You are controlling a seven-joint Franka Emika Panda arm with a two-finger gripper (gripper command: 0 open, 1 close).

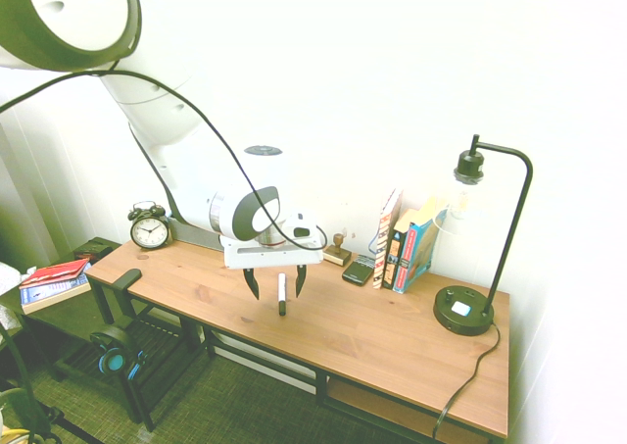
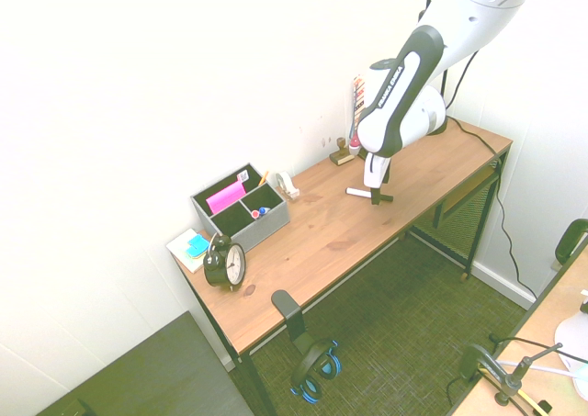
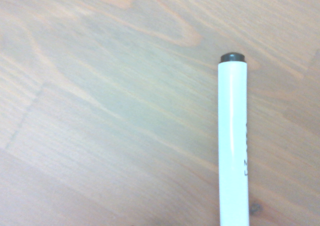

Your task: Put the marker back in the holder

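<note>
Tool (image 1: 275,281) wide open, fingers either side of the flat-lying marker (image 1: 282,294).

white marker (image 1: 282,292), grey holder (image 2: 241,212), wooden desk (image 1: 372,336)

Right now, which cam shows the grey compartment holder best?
Second exterior view: the grey rectangular compartment holder sits in full view on the wooden desk beside the black alarm clock. In the first exterior view the arm hides it; the wrist view misses it.

White marker (image 1: 282,293) (black cap) lies flat mid-tabletop (image 1: 392,341); grey compartmented holder (image 2: 241,212) stands well apart by the wall.
</note>
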